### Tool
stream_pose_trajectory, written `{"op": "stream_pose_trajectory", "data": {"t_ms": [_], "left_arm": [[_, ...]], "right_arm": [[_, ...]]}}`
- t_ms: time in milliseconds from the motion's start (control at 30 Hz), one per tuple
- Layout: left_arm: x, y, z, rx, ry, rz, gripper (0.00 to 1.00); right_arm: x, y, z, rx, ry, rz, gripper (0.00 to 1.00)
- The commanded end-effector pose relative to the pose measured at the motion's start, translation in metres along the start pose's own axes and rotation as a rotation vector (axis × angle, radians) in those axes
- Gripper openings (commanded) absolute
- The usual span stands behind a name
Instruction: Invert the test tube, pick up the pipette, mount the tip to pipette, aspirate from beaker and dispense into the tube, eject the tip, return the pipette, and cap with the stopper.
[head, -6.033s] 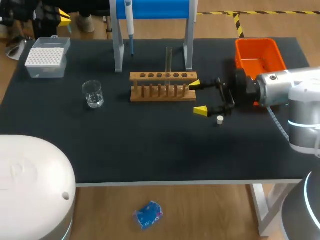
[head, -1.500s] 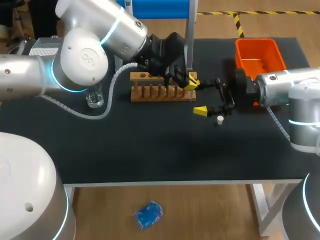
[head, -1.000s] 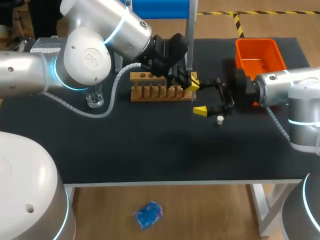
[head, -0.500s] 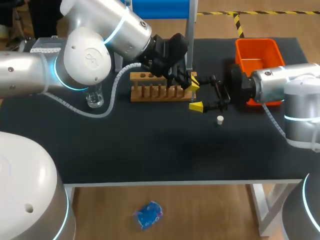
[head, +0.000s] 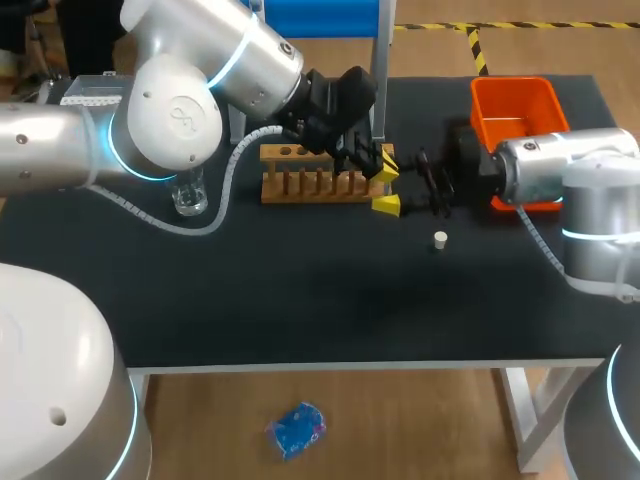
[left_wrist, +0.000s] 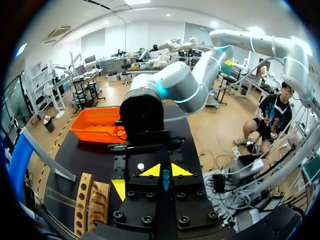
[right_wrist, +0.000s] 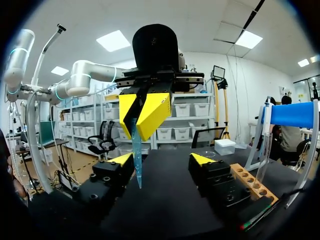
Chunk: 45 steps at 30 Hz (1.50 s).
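My left gripper (head: 382, 163) hangs just past the right end of the wooden rack (head: 320, 175), shut on the blue pipette tip (right_wrist: 136, 150), which points straight down from its yellow fingers. In the left wrist view the pipette tip's end (left_wrist: 165, 180) shows between the tips of the left gripper (left_wrist: 165, 172). My right gripper (right_wrist: 161, 160) lies level with the table with its fingers on either side of the pipette tip; they stand apart from it, open. In the head view one yellow tip of the right gripper (head: 388, 188) shows below the left gripper. The white stopper (head: 440, 238) lies on the mat.
An orange bin (head: 515, 105) sits behind my right arm. A glass beaker (head: 186, 188) stands left of the rack, under my left arm. The blue-topped pipette stand (right_wrist: 292, 114) rises behind the rack, and the tip box (right_wrist: 224, 146) sits at the far side.
My right gripper has slid slightly left to the hanging pipette tip, and its fingers have drawn closer together. The left gripper and pipette tip have moved right and down.
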<state>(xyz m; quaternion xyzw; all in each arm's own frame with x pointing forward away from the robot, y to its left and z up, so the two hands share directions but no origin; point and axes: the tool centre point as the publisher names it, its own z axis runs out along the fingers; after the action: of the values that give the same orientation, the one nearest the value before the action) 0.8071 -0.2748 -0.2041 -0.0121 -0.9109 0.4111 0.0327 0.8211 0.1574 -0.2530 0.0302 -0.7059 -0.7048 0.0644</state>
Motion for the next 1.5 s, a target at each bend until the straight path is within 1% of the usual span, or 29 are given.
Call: {"op": "stream_pose_trajectory", "data": {"t_ms": [33, 67, 100, 200, 867, 900, 933, 967, 1267, 1500], "left_arm": [[-0.001, -0.001, 0.0, -0.003, 0.001, -0.001, 0.0], [-0.001, -0.001, 0.0, -0.003, 0.001, -0.001, 0.0], [-0.001, -0.001, 0.0, -0.003, 0.001, -0.001, 0.0], [-0.001, -0.001, 0.0, -0.003, 0.001, -0.001, 0.0], [-0.001, -0.001, 0.0, -0.003, 0.001, -0.001, 0.0], [-0.001, -0.001, 0.0, -0.003, 0.001, -0.001, 0.05], [-0.001, -0.001, 0.0, -0.003, 0.001, -0.001, 0.33], [-0.001, -0.001, 0.0, -0.003, 0.001, -0.001, 1.0], [-0.001, -0.001, 0.0, -0.003, 0.001, -0.001, 1.0], [-0.001, -0.001, 0.0, -0.003, 0.001, -0.001, 1.0]], "right_arm": [[-0.001, -0.001, 0.0, 0.0, 0.005, 0.0, 0.3], [-0.001, -0.001, 0.0, -0.001, 0.006, 0.001, 0.23], [0.0, -0.001, 0.0, -0.001, 0.006, 0.001, 0.14], [0.0, -0.001, 0.0, -0.002, 0.007, 0.001, 0.0], [0.001, -0.001, -0.003, -0.008, 0.011, -0.006, 0.0], [0.001, -0.001, -0.003, -0.008, 0.011, -0.006, 0.0], [0.001, 0.0, -0.003, -0.009, 0.012, -0.006, 0.0], [0.001, 0.0, -0.003, -0.009, 0.012, -0.006, 0.0], [0.001, 0.0, -0.003, -0.01, 0.012, -0.01, 0.0], [-0.001, 0.0, -0.01, 0.009, -0.006, -0.03, 0.0]]}}
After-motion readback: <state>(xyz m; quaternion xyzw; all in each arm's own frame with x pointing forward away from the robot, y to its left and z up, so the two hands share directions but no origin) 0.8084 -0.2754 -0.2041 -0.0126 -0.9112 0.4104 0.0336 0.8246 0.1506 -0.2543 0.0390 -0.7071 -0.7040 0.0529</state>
